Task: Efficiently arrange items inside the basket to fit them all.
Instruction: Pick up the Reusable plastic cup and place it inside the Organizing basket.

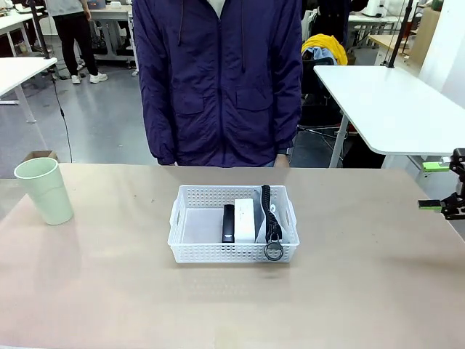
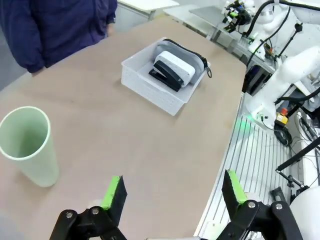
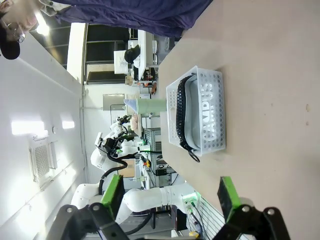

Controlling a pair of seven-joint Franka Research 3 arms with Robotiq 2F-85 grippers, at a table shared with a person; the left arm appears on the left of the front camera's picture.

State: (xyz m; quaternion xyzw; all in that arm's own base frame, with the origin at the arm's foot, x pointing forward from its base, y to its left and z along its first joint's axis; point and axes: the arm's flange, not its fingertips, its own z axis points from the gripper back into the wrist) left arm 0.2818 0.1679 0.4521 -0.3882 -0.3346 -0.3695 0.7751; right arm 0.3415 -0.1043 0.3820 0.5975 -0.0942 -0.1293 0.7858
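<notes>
The white basket (image 1: 176, 240) sits mid-table. Inside stand a black stapler (image 1: 228, 222), a white clock (image 1: 245, 219) and the grey pouch, whose black strap (image 1: 269, 214) and ring hang over the front rim. The pale green cup (image 1: 45, 190) stands upright on the table at far left, outside the basket. My right gripper (image 1: 434, 185) hovers at the table's right edge, open and empty. My left gripper (image 2: 173, 192) is open above bare table, with the cup (image 2: 27, 145) to its left and the basket (image 2: 150, 85) farther off. My right gripper (image 3: 170, 194) faces the basket (image 3: 172, 100) and the pouch (image 3: 190, 117).
A person in a dark purple jacket (image 1: 218, 80) stands at the far edge behind the basket, hands down. The basket's left third holds nothing. Bare tabletop surrounds the basket on all sides. A white table (image 1: 392, 102) stands beyond at the right.
</notes>
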